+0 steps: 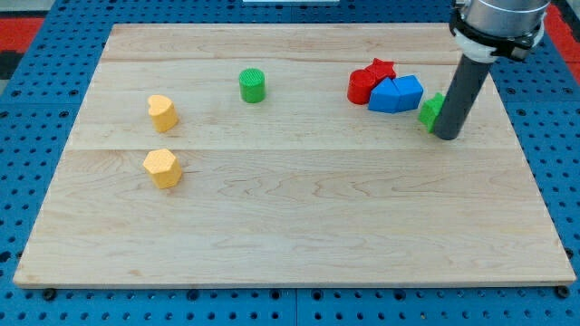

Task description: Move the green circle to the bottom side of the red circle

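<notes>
The green circle point(252, 85) stands alone at the upper middle of the wooden board point(290, 226). The red circle point(361, 87) is to its right, in a cluster with a red star point(383, 69) above it and two blue blocks point(396, 94) at its right. My tip point(446, 136) rests on the board at the view's right, touching the right side of another green block point(430, 112), which the rod partly hides. The tip is far to the right of the green circle.
A yellow heart-like block point(162, 112) and a yellow hexagon point(162, 167) sit at the view's left. The board's right edge is close to the rod. Blue perforated table surrounds the board.
</notes>
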Action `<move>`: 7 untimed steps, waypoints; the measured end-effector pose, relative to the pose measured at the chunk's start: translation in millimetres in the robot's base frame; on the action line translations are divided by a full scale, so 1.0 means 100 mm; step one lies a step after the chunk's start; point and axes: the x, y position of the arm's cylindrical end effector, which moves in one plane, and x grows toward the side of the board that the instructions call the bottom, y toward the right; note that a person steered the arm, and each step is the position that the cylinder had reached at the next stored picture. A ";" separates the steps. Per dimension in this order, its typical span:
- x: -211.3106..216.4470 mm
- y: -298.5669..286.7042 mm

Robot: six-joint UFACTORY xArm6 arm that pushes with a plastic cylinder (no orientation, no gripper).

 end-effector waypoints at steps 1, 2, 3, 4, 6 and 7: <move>0.01 -0.42; 0.01 -0.90; -0.15 -1.57; -0.37 -2.22; -0.87 -2.76; -1.12 -2.79</move>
